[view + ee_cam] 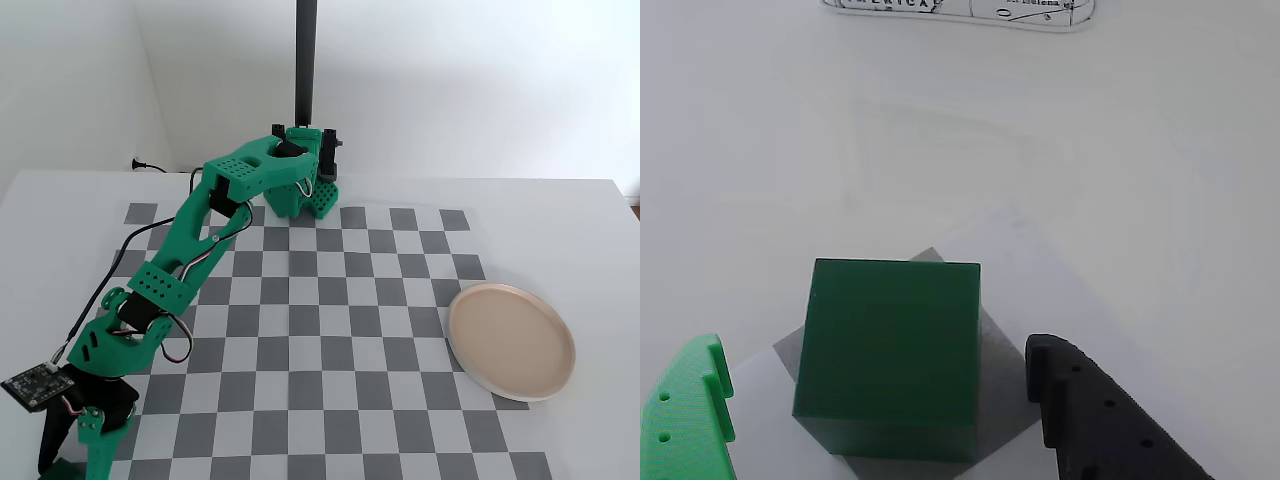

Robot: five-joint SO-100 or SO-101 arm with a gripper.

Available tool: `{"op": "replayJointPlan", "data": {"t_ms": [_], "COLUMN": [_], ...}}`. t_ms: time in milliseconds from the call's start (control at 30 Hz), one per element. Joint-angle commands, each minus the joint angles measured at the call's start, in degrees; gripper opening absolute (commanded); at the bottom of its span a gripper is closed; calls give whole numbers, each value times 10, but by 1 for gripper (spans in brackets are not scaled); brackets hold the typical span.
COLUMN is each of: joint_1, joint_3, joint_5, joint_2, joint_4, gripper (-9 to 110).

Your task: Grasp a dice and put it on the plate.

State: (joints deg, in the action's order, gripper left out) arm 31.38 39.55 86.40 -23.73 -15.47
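Dark green, the dice [888, 355] sits on a grey square at the checkered mat's near left corner, between the spread fingers [890, 400], one green [692, 415], one black [1090, 410], neither touching it. Well apart, the plate [511, 342] lies on the worktop's [560, 215] right side.

bright, even daylight, soft faint shadows, both views sharp.

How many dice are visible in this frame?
1. The dice sits between the open gripper fingers in the wrist view; the fixed view hides it, so others may be hidden too.
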Motion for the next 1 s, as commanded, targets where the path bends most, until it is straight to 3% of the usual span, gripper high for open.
{"op": "replayJointPlan", "data": {"t_ms": [0, 533, 967], "joint_1": [-1, -8, -8], "joint_3": [-80, -140, -143], "joint_5": [4, 4, 4], "joint_2": [-8, 31, 31], "joint_4": [-7, -32, -32], "gripper": [27, 22, -4]}}
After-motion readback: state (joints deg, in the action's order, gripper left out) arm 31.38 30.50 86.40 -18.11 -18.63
